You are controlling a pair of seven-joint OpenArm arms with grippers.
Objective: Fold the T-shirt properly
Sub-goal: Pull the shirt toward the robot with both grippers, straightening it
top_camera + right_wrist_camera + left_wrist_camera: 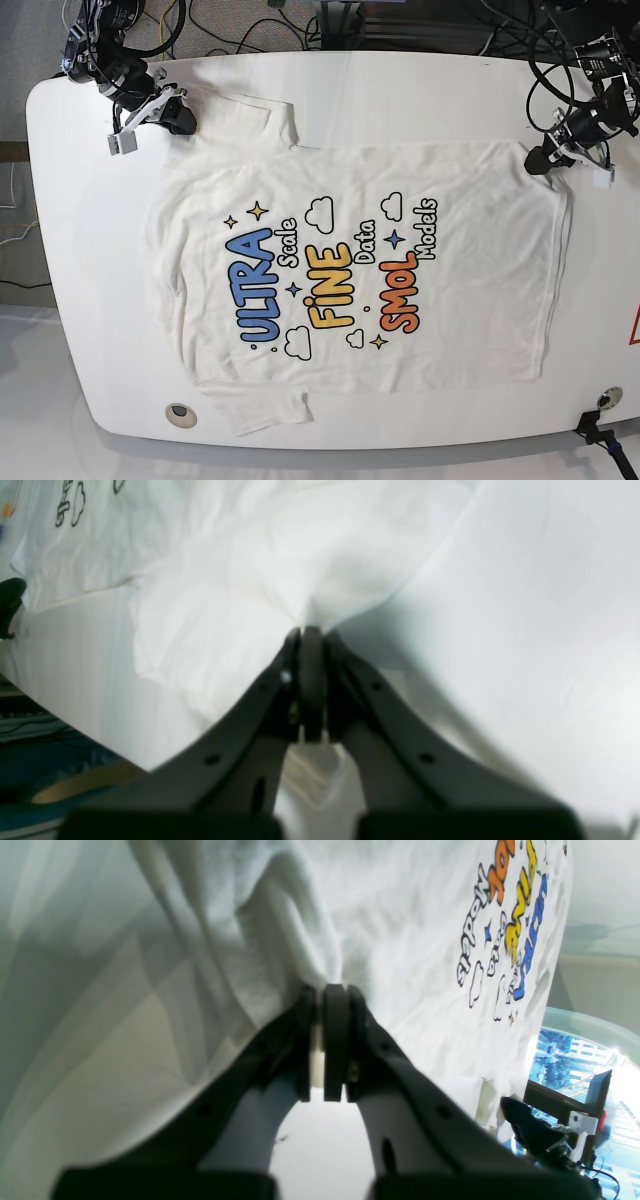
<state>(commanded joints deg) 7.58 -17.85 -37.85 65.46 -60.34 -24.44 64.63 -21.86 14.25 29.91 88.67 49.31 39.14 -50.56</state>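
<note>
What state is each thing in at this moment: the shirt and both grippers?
Large white printed cloth T-shirt: unfolded, spread print-up on the white table, two far corners pinched.
Left gripper: shut on the T-shirt's edge, cloth bunched at its tips.
Right gripper: shut on the T-shirt, fabric puckered at its tips.

The T-shirt (440,300) is soft, matt white cloth with fine wrinkles and a flat coloured print. The bench (400,90) looks smooth, white and slightly glossy. Both end effectors, left (327,990) and right (306,630), are matt black plastic.
</note>
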